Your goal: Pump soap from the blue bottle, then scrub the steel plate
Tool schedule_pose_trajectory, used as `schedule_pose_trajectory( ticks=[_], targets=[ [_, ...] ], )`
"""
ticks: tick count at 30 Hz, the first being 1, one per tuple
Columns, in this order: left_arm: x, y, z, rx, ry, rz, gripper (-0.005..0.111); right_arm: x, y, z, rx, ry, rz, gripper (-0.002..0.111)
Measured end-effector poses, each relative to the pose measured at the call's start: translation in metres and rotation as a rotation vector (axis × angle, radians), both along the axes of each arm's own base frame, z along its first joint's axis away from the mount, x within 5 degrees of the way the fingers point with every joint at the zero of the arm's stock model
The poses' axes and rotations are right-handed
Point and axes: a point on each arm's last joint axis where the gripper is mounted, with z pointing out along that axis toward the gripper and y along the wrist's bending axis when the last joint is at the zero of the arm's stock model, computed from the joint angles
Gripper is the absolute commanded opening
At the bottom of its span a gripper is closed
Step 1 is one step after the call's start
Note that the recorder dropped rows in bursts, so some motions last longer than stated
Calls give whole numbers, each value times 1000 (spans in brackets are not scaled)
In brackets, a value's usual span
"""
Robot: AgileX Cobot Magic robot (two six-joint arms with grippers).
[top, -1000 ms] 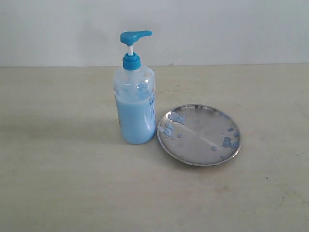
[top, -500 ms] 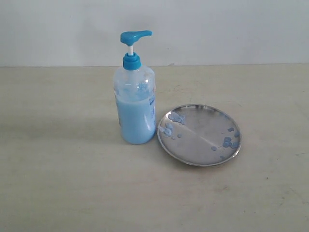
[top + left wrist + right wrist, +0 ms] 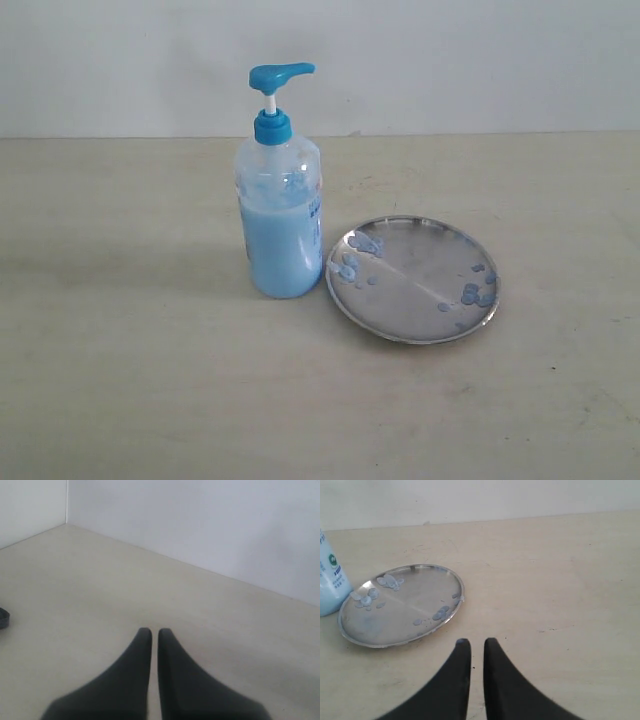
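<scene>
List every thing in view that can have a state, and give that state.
blue bottle: upright, untouched, over half full of soap.
pump head: raised, not pressed down.
steel plate: flat on the table, dotted with soap blobs.
left gripper: shut, empty.
right gripper: shut, empty.

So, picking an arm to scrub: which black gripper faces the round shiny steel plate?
The right gripper: the round shiny steel plate lies ahead of its fingertips, while the left gripper sees no plate.
</scene>
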Motion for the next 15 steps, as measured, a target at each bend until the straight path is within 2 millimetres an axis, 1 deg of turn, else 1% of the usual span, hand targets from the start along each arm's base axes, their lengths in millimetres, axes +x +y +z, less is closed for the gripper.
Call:
schedule_pose_trajectory(
  ticks=[4, 6, 8, 13, 15],
  targets=[
    [-2, 2, 1, 2, -15, 21, 4, 0, 0, 0, 0, 1, 0, 0],
    [-13, 6, 6, 65, -91, 59, 4, 0, 0, 0, 2, 1, -1, 0],
    [-14, 2, 10, 110, -143, 17, 4, 0, 0, 0, 2, 2, -1, 0],
    [-14, -7, 26, 41, -248, -75, 4, 0, 0, 1, 2, -7, 0, 0],
    [-15, -11, 37, -47, -311, -113, 4, 0, 0, 1, 2, -8, 0, 0]
  ],
)
